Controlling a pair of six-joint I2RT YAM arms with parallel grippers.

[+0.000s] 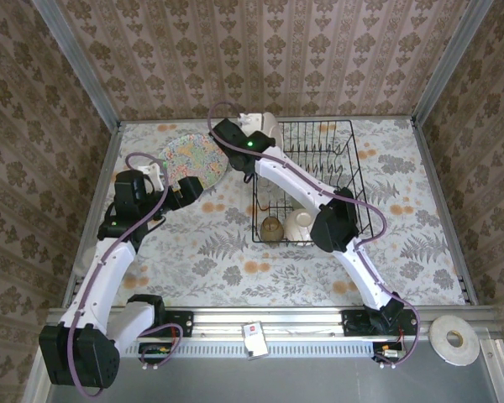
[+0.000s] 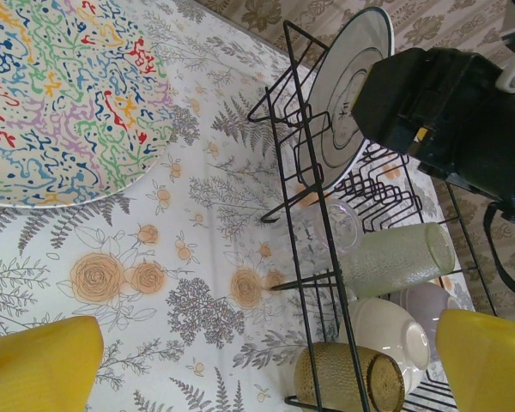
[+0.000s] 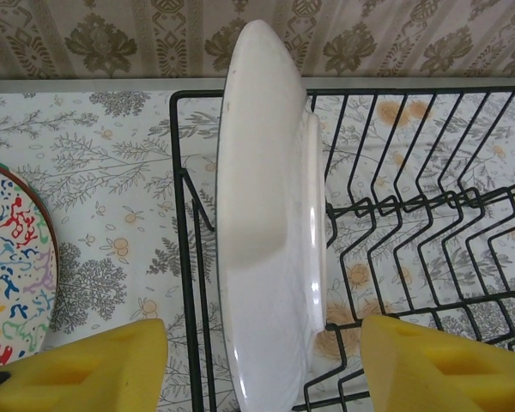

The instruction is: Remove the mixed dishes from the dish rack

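Found the rack (image 1: 363, 168) on the flower-patterned bench (image 1: 420, 252), towards the far side and right of centre. Saw a white plate (image 1: 270, 128) standing on edge in the rack's far left corner, upright among the tines (image 3: 429, 215). Caught the right hand (image 1: 256, 128) at that plate, partly open with one pad on either side of its rim. From the right wrist, viewed the plate edge-on between the two yellow pads (image 3: 94, 365). Seemingly touched by neither, though hard to judge so close.

Noted the multicoloured plate (image 1: 193, 159) lying flat and face up on the bench, left of the rack and apart from it. Placed the left hand (image 1: 187, 190) just by that plate's near edge, over bare bench, spread and holding nothing.

From the left wrist, picked out the other dishes at the rack's near end. Made out the brown cup (image 2: 348, 378) in the near left corner and the cream bowl (image 2: 390, 330) just beside it. Spotted the lavender bowl (image 2: 429, 305) close behind the cream one, partly hidden by it, and the green glass (image 2: 399, 257) a little farther in. Could not tell from either view whether the cup and glass stood mouth up or mouth down.
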